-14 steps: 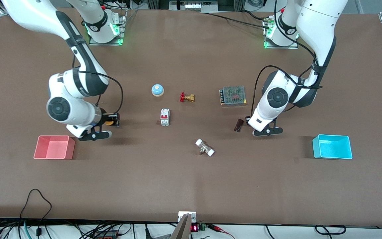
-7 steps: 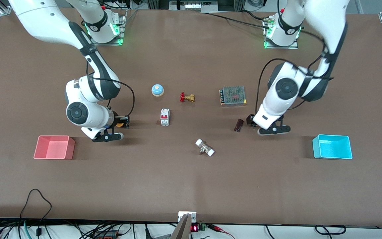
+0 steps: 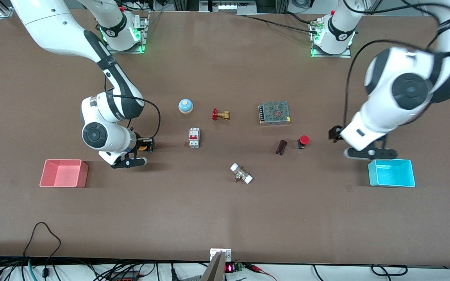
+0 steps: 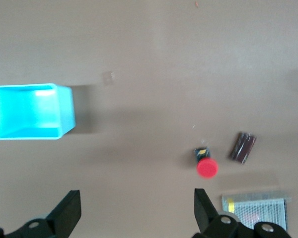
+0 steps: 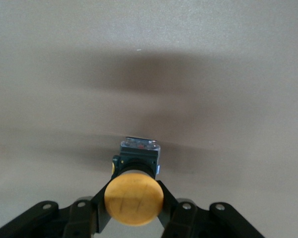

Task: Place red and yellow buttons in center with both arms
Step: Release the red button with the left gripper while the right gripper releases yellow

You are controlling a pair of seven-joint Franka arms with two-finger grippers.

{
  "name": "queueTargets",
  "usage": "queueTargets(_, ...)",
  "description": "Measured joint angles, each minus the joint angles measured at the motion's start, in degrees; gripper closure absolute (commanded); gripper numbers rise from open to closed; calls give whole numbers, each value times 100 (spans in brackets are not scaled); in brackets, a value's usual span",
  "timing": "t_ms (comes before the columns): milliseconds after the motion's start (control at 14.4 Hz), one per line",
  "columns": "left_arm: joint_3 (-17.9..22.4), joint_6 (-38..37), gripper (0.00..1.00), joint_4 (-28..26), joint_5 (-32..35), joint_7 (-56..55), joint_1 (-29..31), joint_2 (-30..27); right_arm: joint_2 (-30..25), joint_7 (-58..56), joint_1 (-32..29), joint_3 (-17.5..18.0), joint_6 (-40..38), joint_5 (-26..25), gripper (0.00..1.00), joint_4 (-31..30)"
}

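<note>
Standing upright on the brown matte tabletop, the red-capped push-button rests just beside a dark brown cylinder, its long axis running from black body to cap, cap facing up. The left gripper hangs spread wide, near the cyan bin. The right gripper pinches the orange-yellow-capped push-button near a white breaker with red switches.

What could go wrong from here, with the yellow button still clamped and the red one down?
1. The right gripper grips the yellow button by the neck just under its cap; it might tilt or roll on release.
2. Moving it toward the middle may clip the circuit breaker.
3. The red button stands upright beside the dark capacitor; a nudge could tip it. The left gripper hangs open above.
</note>
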Motion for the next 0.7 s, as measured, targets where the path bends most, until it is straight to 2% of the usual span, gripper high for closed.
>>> queueTargets(70, 0, -425, 0, 270, 0, 150, 49, -2, 0, 21, 0, 0, 0, 0, 41, 0)
queueTargets(209, -2, -1136, 0, 718, -3, 288, 143, -16, 1, 41, 2, 0, 2, 0, 24, 0)
queueTargets(348, -1, -1407, 0, 978, -184, 462, 299, -118, 1, 51, 1, 0, 5, 0, 11, 1)
queueTargets(418, 5, -1403, 0, 963, -346, 518, 384, -243, 1, 63, 2, 0, 9, 0, 2, 4)
queueTargets(487, 23, -1291, 0, 866, -468, 561, 471, -405, 1, 78, 1, -1, 17, 0, 0, 14)
queueTargets(696, 69, -271, 0, -87, -568, 591, 728, -1196, -24, 82, -26, -13, 40, 2, 0, 158)
